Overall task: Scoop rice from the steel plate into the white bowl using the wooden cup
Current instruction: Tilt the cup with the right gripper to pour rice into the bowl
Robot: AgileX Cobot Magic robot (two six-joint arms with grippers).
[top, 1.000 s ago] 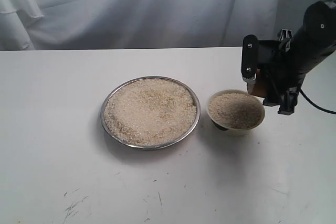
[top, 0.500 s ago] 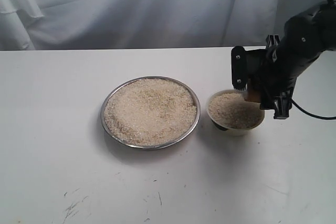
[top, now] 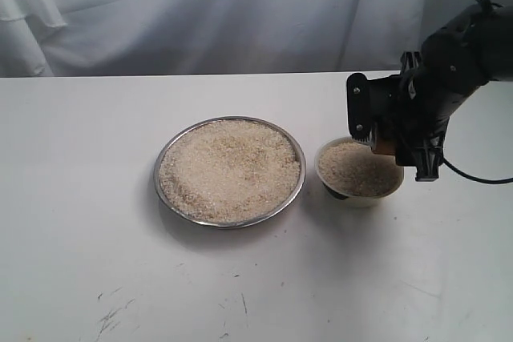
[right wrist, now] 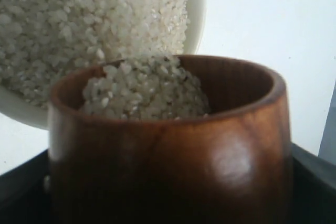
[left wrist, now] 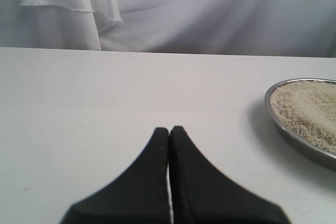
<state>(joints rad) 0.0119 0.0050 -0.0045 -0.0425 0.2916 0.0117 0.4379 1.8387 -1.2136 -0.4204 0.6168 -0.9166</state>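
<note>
The right gripper [top: 390,138] squeezes the wooden cup [right wrist: 173,161] over the edge of the white bowl [top: 353,195], beside the steel plate [top: 157,175]. Rice [right wrist: 142,90] sits at the cup's lip. Tip slowly over the bowl's middle, since it looks nearly full. The left gripper [left wrist: 169,132] is closed, holding nothing.

The steel plate [top: 157,184], wide, shallow and shiny, lies flat on the worktop [top: 80,262], covered almost to its rim with off-white rice [top: 230,170]. The small white bowl [top: 365,200] stands upright just beside it at 3 o'clock, not touching. It is also full of rice, with a dark patch low on its wall. The reddish-brown wooden cup [right wrist: 168,161] hangs over the bowl's rim between 1 and 2 o'clock. Grains are piled against the side of its mouth nearest the bowl.
</note>
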